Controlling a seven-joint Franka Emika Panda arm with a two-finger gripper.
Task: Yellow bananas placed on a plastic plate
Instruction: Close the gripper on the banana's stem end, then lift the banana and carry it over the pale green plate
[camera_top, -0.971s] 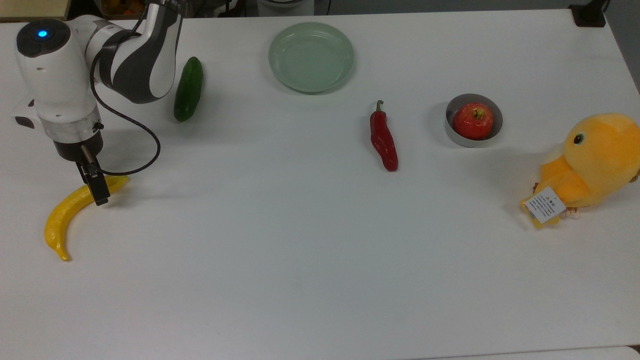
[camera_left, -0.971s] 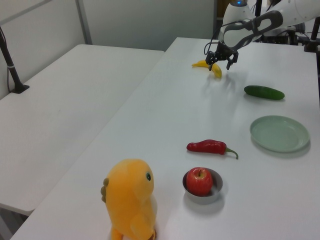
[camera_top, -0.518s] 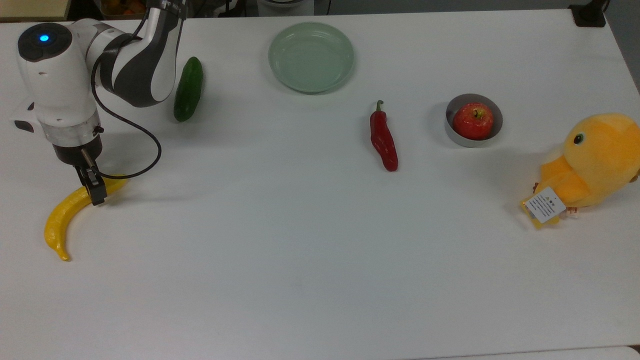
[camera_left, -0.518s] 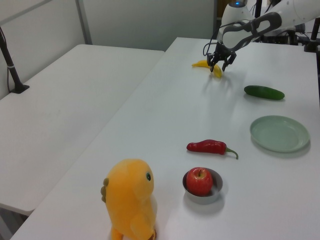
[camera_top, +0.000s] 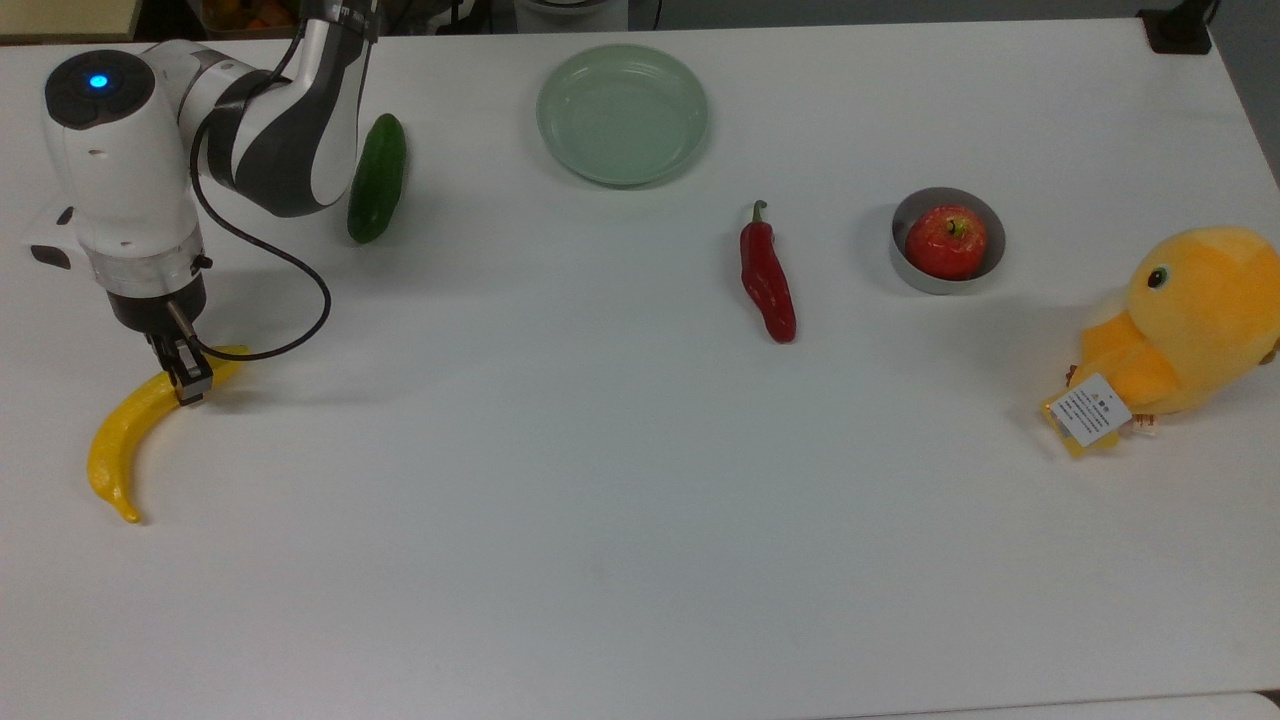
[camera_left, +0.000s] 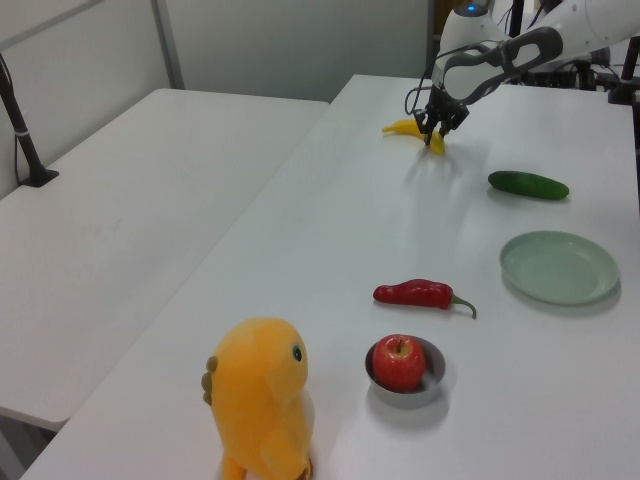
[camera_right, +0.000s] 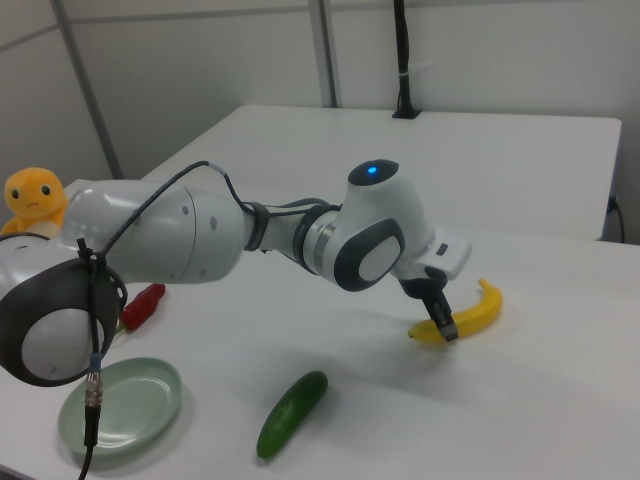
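1. Banana (camera_top: 125, 430): lies flat on the table (camera_top: 640, 520) at the top view's far left, curved, its upper end under the gripper (camera_top: 190, 383). It has not moved over the last second.
2. Gripper: has come down onto the banana's upper third and its fingers have narrowed from a wide spread to a close pinch across the fruit. Contact looks made, though not yet a lift (a judgement; the banana still rests on the table). The grasp step seems nearly done; carrying is all still to do.
3. Plate (camera_top: 622, 113): empty, at the top view's upper middle, well apart from the banana.
4. Cucumber (camera_top: 377, 177): lies between banana and plate, just beside the arm's elbow; the likeliest obstacle on a low, direct path (a raised carry should clear it).
5. Pepper (camera_top: 767, 280), apple (camera_top: 946, 241) in a grey bowl (camera_top: 914, 272), and plush chick (camera_top: 1190, 320): all to the top view's right of the plate, off the route.
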